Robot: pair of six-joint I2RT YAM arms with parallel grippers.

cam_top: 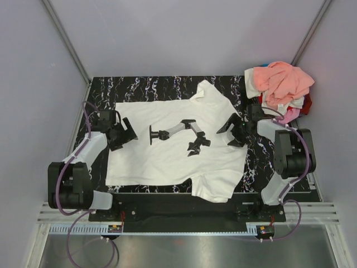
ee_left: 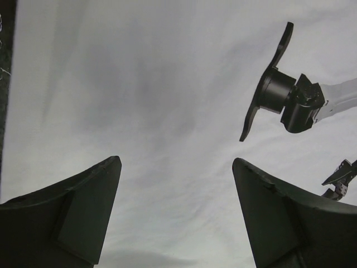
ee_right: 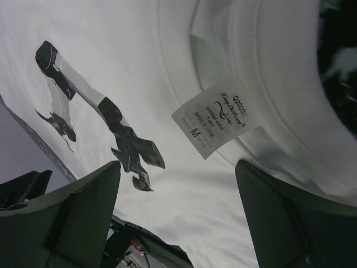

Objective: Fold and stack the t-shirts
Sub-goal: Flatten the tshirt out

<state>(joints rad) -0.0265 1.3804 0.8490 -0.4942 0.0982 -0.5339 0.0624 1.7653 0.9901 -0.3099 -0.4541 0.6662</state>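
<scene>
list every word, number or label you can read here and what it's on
"Q2000": small white sewn neck label inside the collar of the white cotton t-shirt
"M": same label
"combed cotton": same label, faint
Script line and remaining small print on that label: too small to read.
Black printed graphic on the shirt: no letters.

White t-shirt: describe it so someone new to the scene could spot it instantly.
Start at the black marbled table. The white t-shirt lies spread flat across its middle, collar to the right in the top view. Unlike the crumpled pile of salmon, pink and red shirts at the far right corner, it is laid out singly and bears a black print.
</scene>
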